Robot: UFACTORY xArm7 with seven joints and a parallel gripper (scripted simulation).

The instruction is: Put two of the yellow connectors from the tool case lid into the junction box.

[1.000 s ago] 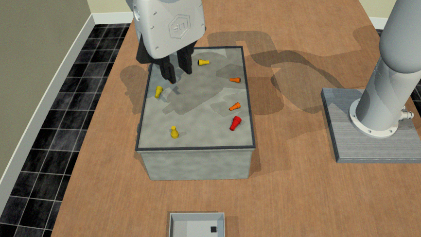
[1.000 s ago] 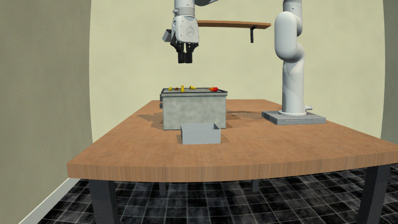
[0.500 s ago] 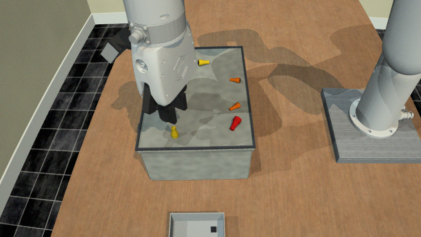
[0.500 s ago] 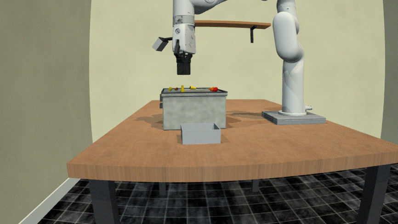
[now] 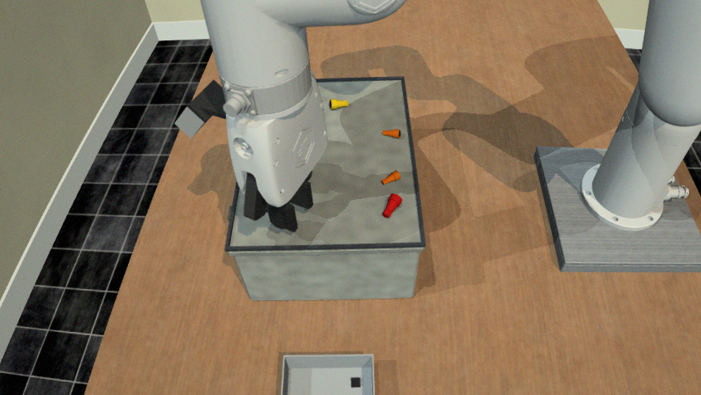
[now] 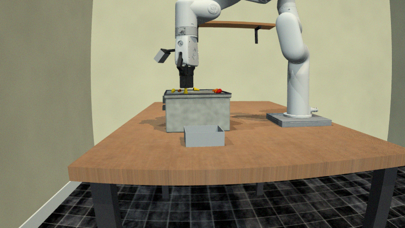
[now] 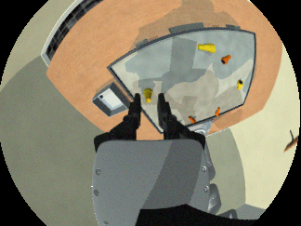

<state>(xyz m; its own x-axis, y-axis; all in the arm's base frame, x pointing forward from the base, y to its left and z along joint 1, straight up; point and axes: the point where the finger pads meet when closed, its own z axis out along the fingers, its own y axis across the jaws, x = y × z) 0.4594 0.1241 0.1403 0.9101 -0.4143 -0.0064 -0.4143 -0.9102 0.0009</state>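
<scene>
My end effector hangs just above the case lid, fingers partly apart and gripping nothing, straddling an upright yellow connector without touching it. Another yellow connector lies near the lid's far edge. The steel box stands on the bench beside the case.

Wooden wall shelf on black bracket — black-tiled floor, white baseboard.
</scene>
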